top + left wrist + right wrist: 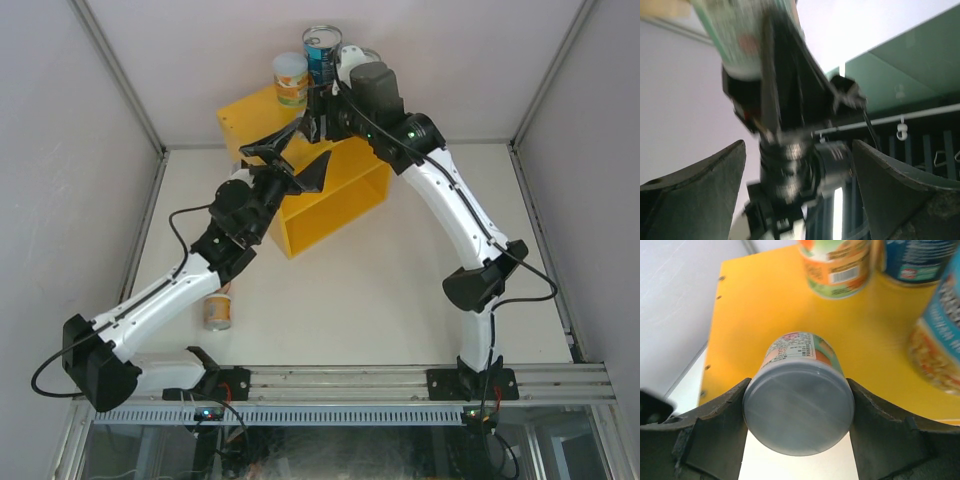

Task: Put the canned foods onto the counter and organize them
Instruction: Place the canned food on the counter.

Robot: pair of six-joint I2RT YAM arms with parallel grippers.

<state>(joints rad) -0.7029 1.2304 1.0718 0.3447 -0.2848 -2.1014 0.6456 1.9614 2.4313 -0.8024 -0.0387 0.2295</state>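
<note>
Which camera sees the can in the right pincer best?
Right wrist: the can fills the middle, its grey end sharp, gripped by the right pincer. Left wrist gives only a blur of it; from the top, the arm hides it.

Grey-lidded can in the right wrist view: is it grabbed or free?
Grabbed: fingers of the right pincer press both sides of the can, at the yellow counter.

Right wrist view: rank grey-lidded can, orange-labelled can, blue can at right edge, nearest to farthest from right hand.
1. Grey-lidded can: between the right hand's fingers.
2. Blue can: at the right edge, close by.
3. Orange-labelled can: top centre, farther back on the counter.
</note>
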